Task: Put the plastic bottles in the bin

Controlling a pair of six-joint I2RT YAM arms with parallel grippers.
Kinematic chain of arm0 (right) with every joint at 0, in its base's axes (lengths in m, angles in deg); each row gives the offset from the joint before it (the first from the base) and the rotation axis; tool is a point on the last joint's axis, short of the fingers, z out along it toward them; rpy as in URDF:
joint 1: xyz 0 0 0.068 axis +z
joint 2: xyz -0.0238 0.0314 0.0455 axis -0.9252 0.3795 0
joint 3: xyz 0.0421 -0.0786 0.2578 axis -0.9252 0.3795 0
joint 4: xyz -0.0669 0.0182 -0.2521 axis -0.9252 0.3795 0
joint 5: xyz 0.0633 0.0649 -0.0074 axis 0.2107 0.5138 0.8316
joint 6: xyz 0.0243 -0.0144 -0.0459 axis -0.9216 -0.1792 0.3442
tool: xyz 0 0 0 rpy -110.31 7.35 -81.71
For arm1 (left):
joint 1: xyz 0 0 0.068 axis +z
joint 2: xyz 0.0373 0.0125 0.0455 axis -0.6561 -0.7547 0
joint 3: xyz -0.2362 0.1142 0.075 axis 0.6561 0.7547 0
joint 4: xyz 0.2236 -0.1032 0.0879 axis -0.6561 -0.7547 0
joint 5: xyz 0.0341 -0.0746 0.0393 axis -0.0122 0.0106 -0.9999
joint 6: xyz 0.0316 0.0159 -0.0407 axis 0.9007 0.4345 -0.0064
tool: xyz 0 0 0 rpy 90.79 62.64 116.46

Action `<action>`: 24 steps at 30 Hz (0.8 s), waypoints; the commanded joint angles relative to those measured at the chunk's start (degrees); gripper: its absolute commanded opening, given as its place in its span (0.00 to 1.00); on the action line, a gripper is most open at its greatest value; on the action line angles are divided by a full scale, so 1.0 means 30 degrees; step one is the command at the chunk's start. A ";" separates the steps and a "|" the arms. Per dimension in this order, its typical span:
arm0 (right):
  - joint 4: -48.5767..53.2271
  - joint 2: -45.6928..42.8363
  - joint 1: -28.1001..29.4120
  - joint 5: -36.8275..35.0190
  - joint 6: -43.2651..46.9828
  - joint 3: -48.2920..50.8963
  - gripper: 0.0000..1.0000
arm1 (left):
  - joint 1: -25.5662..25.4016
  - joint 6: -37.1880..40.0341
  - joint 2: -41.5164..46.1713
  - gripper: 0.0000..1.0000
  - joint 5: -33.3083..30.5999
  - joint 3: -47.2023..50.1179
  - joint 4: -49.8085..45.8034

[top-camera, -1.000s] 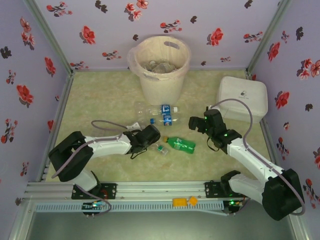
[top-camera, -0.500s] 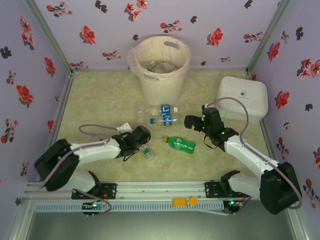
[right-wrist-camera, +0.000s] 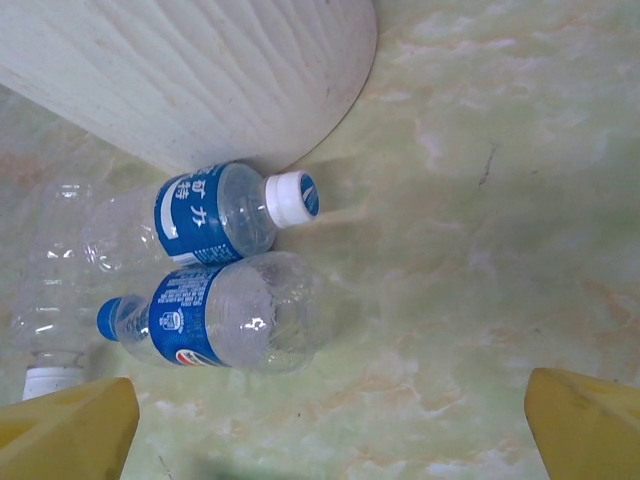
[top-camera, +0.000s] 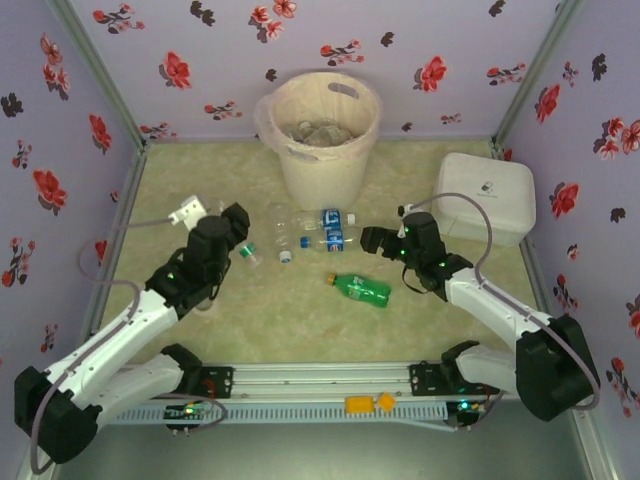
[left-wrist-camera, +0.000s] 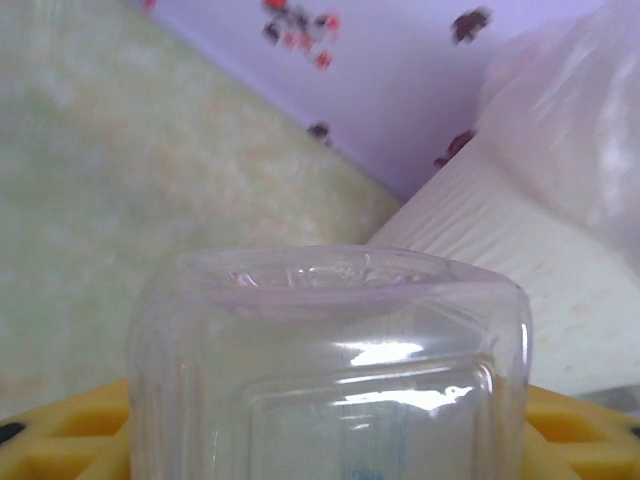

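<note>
A cream bin (top-camera: 320, 160) with a clear liner stands at the middle of the table's (top-camera: 200, 190) far edge. The left gripper (top-camera: 240, 240) is over the table's left half, its yellow fingers (left-wrist-camera: 70, 440) clamped on a clear bottle (left-wrist-camera: 330, 370) whose base faces the wrist camera; the bin's wall is near, to its right. Just in front of the bin lie two blue-label bottles (right-wrist-camera: 215, 215), side by side and touching, with an unlabelled bottle (right-wrist-camera: 50, 260) beside them. The right gripper (top-camera: 370, 238) hovers just right of this group, fingers (right-wrist-camera: 60, 430) spread wide, holding nothing. A green bottle (top-camera: 362, 290) lies alone at the table's centre, towards the near edge. A white box (top-camera: 485, 195) sits by the right edge.
</note>
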 commanded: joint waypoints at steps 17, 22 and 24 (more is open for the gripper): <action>-0.0335 -0.1060 0.0442 0.1175 -0.0740 0.0290 1.00 | 0.2046 0.8737 -1.4545 0.08 1.0873 -2.0943 -0.0060; 0.0071 -0.1511 0.0431 0.1019 -0.0636 0.0389 1.00 | 0.2048 0.9716 -1.8446 0.09 1.1931 -2.6710 -0.1973; 0.0203 -0.1623 0.0432 0.0997 -0.0612 0.0397 1.00 | 0.2048 1.0266 -1.9870 0.08 1.2225 -2.8686 -0.2626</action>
